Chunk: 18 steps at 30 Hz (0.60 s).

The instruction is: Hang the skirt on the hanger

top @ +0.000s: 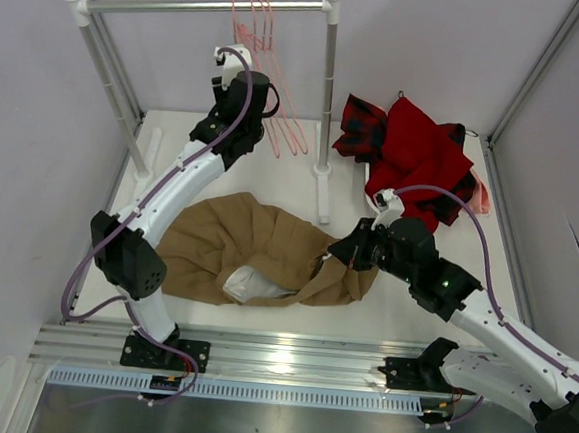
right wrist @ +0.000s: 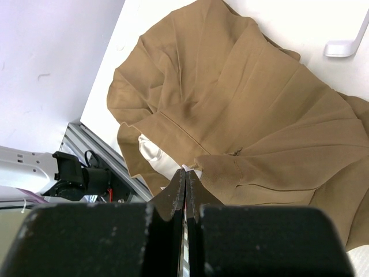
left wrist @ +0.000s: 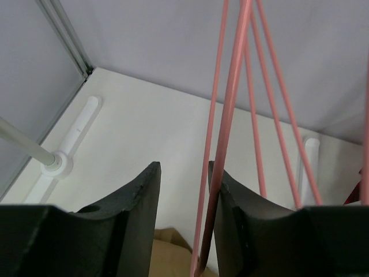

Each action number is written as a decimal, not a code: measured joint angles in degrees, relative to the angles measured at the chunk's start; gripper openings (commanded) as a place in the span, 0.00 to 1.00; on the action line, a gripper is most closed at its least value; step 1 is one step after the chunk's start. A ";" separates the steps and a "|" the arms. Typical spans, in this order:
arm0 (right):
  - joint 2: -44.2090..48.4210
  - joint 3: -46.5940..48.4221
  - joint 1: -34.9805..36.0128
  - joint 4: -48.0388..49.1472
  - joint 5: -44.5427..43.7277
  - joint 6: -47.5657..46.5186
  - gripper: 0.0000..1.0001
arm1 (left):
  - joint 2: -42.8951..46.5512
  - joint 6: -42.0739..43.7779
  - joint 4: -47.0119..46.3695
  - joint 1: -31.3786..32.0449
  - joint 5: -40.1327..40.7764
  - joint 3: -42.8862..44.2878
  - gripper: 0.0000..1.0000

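Observation:
The tan skirt (top: 257,242) lies crumpled on the white table, its pale lining (top: 249,286) showing at the front. My right gripper (top: 343,253) is shut on the skirt's right edge; in the right wrist view the jaws (right wrist: 185,174) are pressed together at a fold of the skirt (right wrist: 230,109). Several pink hangers (top: 279,95) hang from the rail. My left gripper (top: 261,102) is raised among them and open. In the left wrist view a hanger wire (left wrist: 230,115) runs between the jaws (left wrist: 184,167), against the right finger (left wrist: 230,202), with a patch of skirt (left wrist: 167,254) below.
The white rack has a top rail (top: 206,7), a right post (top: 325,109) and a foot (top: 323,204) on the table just behind the skirt. A red garment (top: 420,152) and a red-and-black plaid cloth (top: 360,127) lie at the back right.

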<state>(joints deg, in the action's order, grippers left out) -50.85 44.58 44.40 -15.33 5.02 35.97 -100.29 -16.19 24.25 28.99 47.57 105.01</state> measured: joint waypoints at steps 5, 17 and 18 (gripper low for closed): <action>-0.74 0.09 -0.02 0.39 0.13 0.00 0.00 | 3.19 1.97 -3.85 -0.70 -0.98 -6.60 0.39; -2.05 0.98 -0.07 0.79 0.44 -0.02 0.00 | 10.99 6.80 -11.85 -1.31 -4.28 -13.88 0.00; -2.27 1.40 -0.07 0.79 0.44 -0.02 0.00 | 11.23 7.04 -11.65 -1.57 -4.92 -13.81 0.00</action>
<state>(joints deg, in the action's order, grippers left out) -53.12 45.98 44.34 -14.55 5.45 35.94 -89.06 -9.15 12.60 27.42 42.65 91.20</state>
